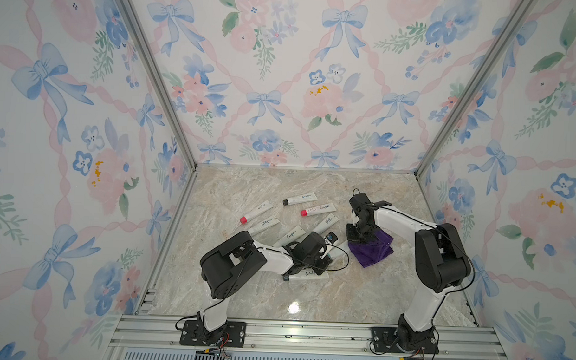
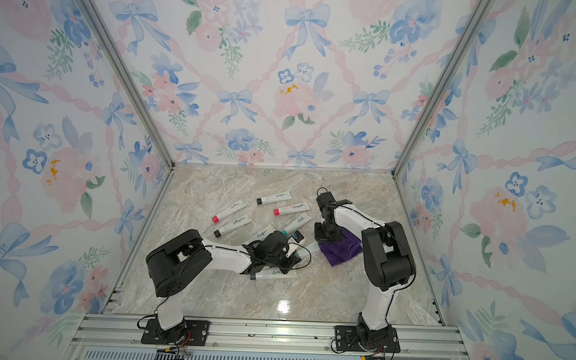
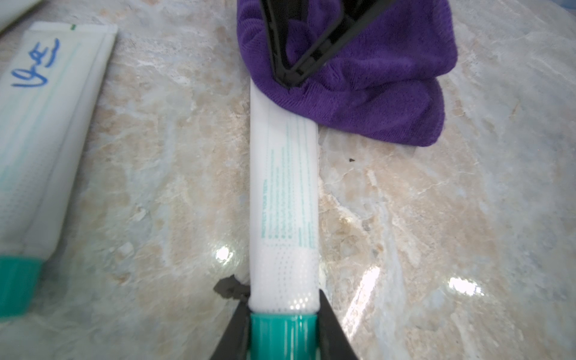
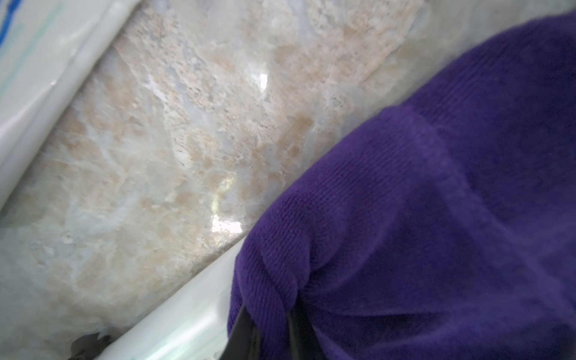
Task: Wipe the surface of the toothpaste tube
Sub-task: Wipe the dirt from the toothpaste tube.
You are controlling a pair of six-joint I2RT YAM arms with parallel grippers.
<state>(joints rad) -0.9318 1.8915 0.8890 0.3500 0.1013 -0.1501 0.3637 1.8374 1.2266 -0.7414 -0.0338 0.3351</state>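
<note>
A toothpaste tube (image 3: 283,193) lies stretched between both grippers on the marble table (image 3: 436,218).
The left gripper (image 3: 283,325) clamps its teal cap (image 3: 282,341). The long axis runs from the cap toward the right gripper (image 3: 291,79), which is part open on a purple cloth (image 3: 374,93) draped over the tube's far end.

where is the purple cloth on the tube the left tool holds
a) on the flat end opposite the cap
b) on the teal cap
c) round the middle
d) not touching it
a: in the left wrist view the purple cloth covers the flat end of the tube, far from the teal cap in the left tool
</note>
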